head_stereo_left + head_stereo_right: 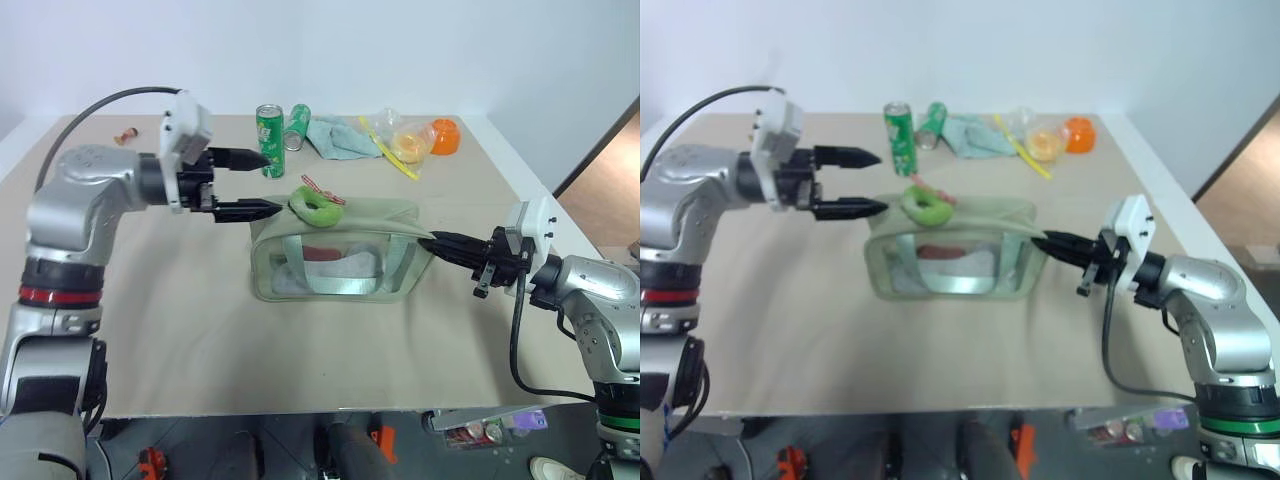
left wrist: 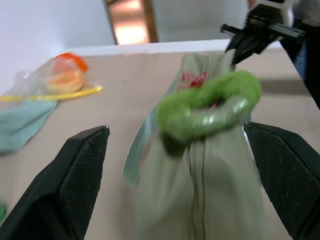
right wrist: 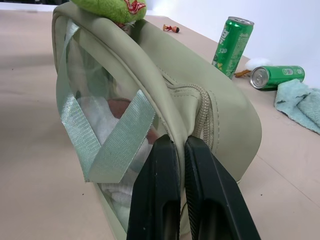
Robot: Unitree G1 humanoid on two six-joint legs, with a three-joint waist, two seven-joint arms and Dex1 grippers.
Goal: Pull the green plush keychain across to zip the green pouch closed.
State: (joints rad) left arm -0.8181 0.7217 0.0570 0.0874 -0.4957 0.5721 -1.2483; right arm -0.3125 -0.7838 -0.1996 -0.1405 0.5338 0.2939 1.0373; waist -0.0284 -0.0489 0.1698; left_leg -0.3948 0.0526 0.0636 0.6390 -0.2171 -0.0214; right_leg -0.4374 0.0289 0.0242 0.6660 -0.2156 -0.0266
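The green pouch [image 1: 340, 255] stands in the middle of the table with white and red items showing through its clear side. The green plush keychain [image 1: 316, 205] rests on top of its left end, with its pink-red cord beside it. My left gripper [image 1: 275, 182] is open just left of the keychain and touches nothing; in the left wrist view the keychain [image 2: 210, 112] lies free between and beyond the fingers. My right gripper [image 1: 432, 240] is shut on the pouch's right end, pinching the fabric by the zipper [image 3: 205, 107].
At the back of the table stand an upright green can [image 1: 270, 140], a can on its side [image 1: 297, 125], a teal cloth [image 1: 340, 138] and a clear bag of orange items [image 1: 412, 142]. A small object [image 1: 125, 135] lies far left.
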